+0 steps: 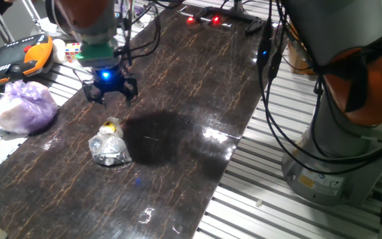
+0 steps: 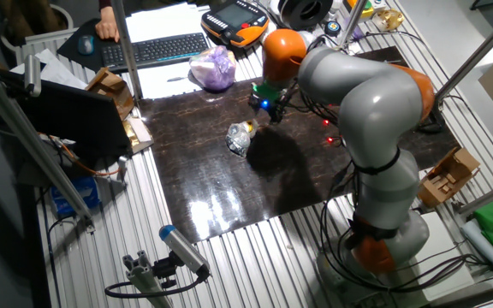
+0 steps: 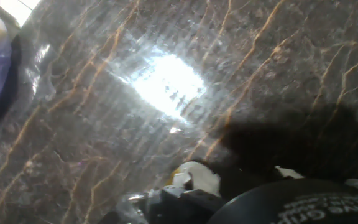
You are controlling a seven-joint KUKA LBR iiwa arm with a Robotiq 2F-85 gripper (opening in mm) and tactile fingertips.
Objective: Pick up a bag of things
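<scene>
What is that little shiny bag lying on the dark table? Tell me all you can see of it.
The small bag is clear, crinkled plastic over grey, shiny contents, with a yellow-white tied top pointing towards the tool. It lies on the dark marbled tabletop, slumped rather than upright. Nothing but the table touches it: the tool hangs above and behind it, fingers spread, and the larger purple-white bag sits apart near the table's edge.

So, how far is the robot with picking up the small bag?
Nothing is done yet: the small clear bag lies on the dark table, untouched. In hand: the gripper hangs open above the table, beside and apart from the bag. Left: move over it, lower, close, lift. The purple bag sits aside.
</scene>
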